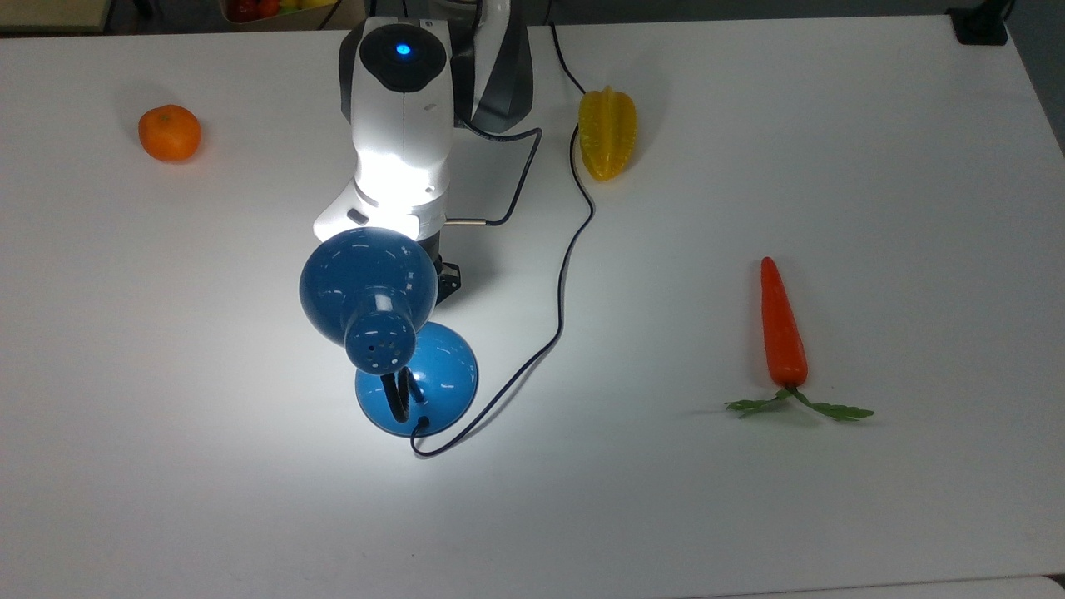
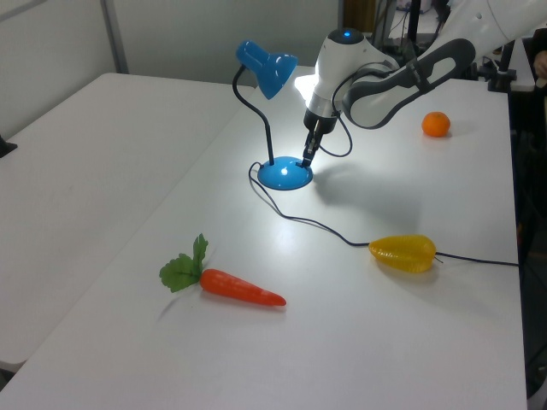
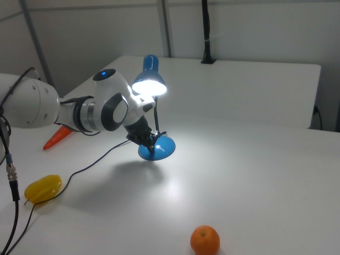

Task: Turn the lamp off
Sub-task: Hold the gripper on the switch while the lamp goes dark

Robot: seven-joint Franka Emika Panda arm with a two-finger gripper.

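Observation:
The blue lamp stands lit in the middle of the white table, and its bell shade (image 1: 366,287) throws a bright pool of light around its round base (image 1: 437,374). In the left view, the shade (image 2: 267,68) sits on a black gooseneck above the base (image 2: 286,175). My gripper (image 2: 306,158) points down at the edge of the base nearest the arm, with its fingers together and the tips touching or almost touching the dome. In the right view, the gripper (image 3: 154,139) sits right at the base (image 3: 162,149) under the glowing shade (image 3: 150,82).
The lamp's thin black cord (image 1: 566,266) snakes from the base past a yellow starfruit (image 1: 607,133) to the table's far edge. An orange (image 1: 169,132) lies at the top view's left. A carrot (image 1: 782,324) with green leaves lies at the top view's right.

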